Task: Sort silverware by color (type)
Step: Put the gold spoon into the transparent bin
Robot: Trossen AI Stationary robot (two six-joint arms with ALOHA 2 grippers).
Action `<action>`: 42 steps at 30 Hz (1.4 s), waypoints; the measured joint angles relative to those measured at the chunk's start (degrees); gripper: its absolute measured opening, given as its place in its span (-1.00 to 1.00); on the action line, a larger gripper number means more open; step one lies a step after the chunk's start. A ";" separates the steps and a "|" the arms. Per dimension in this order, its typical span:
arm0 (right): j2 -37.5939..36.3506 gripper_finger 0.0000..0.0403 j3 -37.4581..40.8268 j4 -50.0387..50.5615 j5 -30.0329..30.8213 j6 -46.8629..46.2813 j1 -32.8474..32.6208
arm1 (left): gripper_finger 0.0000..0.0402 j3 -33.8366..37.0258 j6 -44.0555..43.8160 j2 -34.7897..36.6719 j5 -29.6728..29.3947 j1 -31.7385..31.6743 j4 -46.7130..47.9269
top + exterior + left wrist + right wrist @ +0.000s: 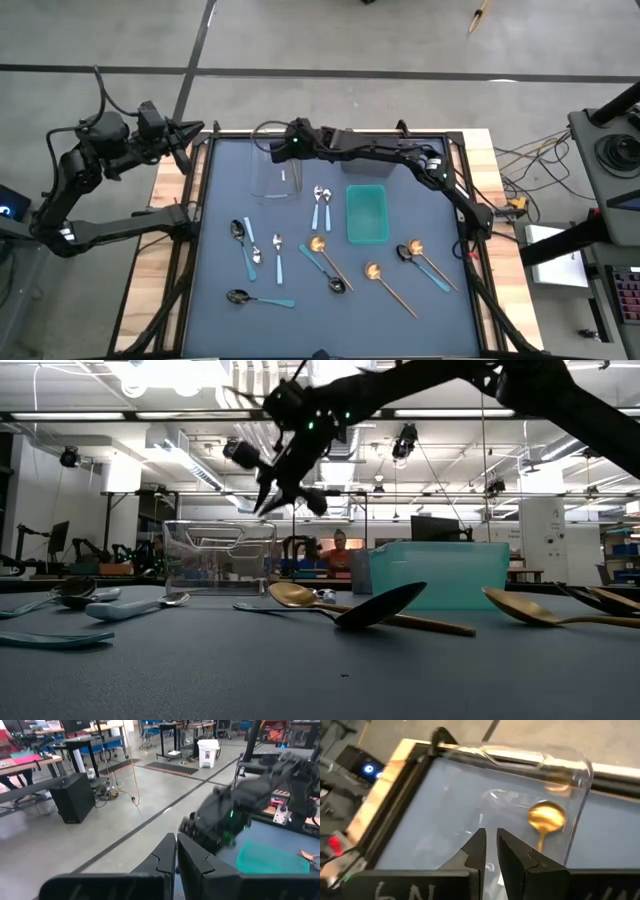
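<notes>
- A shiny all-gold metal spoon is lying in the clear plastic bin.
- A teal rectangular plastic bin is sitting on the dark grey-blue bench.
- Light-blue-handled silver spoons are showing.

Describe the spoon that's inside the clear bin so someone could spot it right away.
Find the clear bin beside the teal bin on the dark mat, under the right tool. Inside it lies one gold spoon. It is the only gold spoon in a bin; the other gold ones lie loose on the mat.
</notes>
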State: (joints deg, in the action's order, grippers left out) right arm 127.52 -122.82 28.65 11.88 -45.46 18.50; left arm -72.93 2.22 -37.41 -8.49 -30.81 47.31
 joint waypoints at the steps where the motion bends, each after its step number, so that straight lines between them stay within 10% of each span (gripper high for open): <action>1: -0.79 -0.81 -0.60 1.13 -0.22 0.82 0.01 | -1.00 0.00 -0.38 -0.11 0.00 0.00 0.33; 23: -24.32 -0.81 -5.86 32.48 -0.49 33.04 15.17 | -1.00 -0.11 -29.54 -28.26 2.23 0.00 -1.92; 42: -27.75 -0.81 -5.73 37.04 -16.97 48.55 30.16 | -1.00 -1.14 -53.04 -54.66 11.22 -0.48 -2.73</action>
State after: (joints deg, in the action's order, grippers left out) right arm 99.77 -128.55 65.69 -5.08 3.09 48.67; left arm -74.07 -50.82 -92.06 2.73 -31.29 44.58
